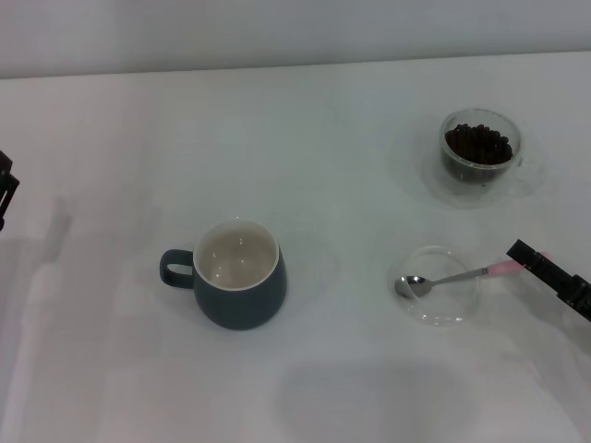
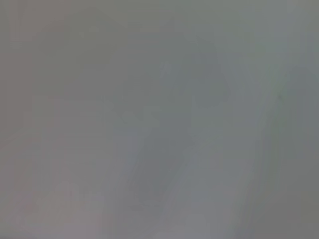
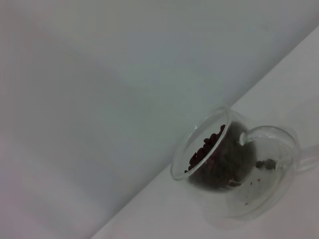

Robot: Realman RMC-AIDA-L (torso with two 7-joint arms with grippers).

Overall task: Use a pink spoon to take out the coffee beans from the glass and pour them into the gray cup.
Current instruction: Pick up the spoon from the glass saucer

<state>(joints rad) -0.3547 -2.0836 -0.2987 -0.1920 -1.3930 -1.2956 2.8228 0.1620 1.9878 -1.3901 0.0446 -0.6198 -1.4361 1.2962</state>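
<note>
At three o'clock from the gray cup (image 1: 239,273), the right gripper (image 1: 547,269) meets the pink spoon (image 1: 450,277) handle; grasp state indiscernible. Pickup step: next, a secure lift toward the coffee beans (image 1: 477,145) in the glass (image 1: 480,156), at one o'clock. Left gripper (image 1: 6,189) parked at nine o'clock.

No readable text, labels, brands or numbers anywhere: nothing legible on any vessel, utensil or the table surface, in all three views.
</note>
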